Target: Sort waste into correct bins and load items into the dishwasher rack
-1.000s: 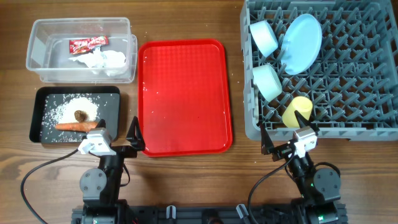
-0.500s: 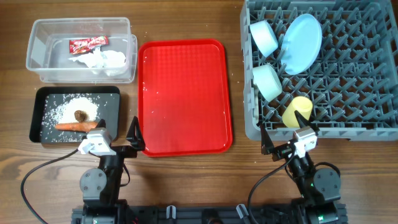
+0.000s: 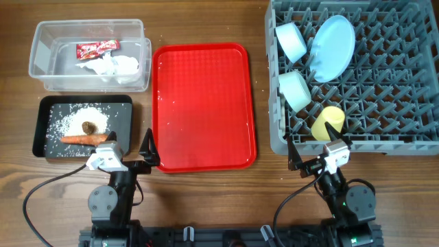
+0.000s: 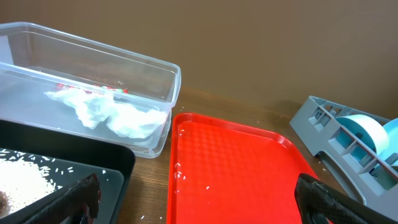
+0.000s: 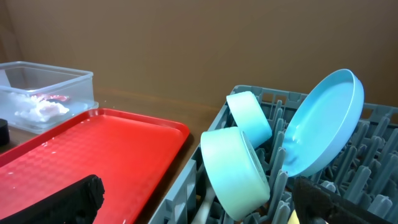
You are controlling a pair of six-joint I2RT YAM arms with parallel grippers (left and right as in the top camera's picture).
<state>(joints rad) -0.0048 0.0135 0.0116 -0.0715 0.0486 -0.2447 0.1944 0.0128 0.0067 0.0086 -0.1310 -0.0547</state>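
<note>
Overhead, nearest the robot, the left gripper (image 3: 128, 145) and the right gripper (image 3: 314, 145) are held up at the near edge of the table (image 3: 206, 27). Both have their jaws spread wide and grasp nothing.

Just ahead of the left gripper, a little to its left, lies the black tray (image 3: 41, 127). It holds the rice (image 3: 82, 118), the brown lump (image 3: 88, 127) and the carrot piece (image 3: 81, 139), whose long axis runs left to right. Ahead and to its right is the red serving tray (image 3: 204, 103), bare but for a few stray grains (image 4: 178, 175) along its left side. Directly ahead of the right gripper stands the dishwasher rack (image 3: 384, 103). The yellow cup (image 3: 328, 122) is closest in it, then the pale green bowl (image 3: 295, 89), then the light blue bowl (image 3: 291, 41) and the plate (image 3: 333, 48), which lean on edge among the pegs. Farthest on the left, the clear tub (image 3: 41, 65) holds the snack wrapper (image 3: 96, 48) and the tissue (image 3: 113, 66).

By the look of it the sort is all but finished. I cannot find the spoon in any view. If anything remains it is those loose grains, which lie forward and slightly right of the left jaws, so the left arm is much the nearer. They are probably too small to pinch cleanly.
</note>
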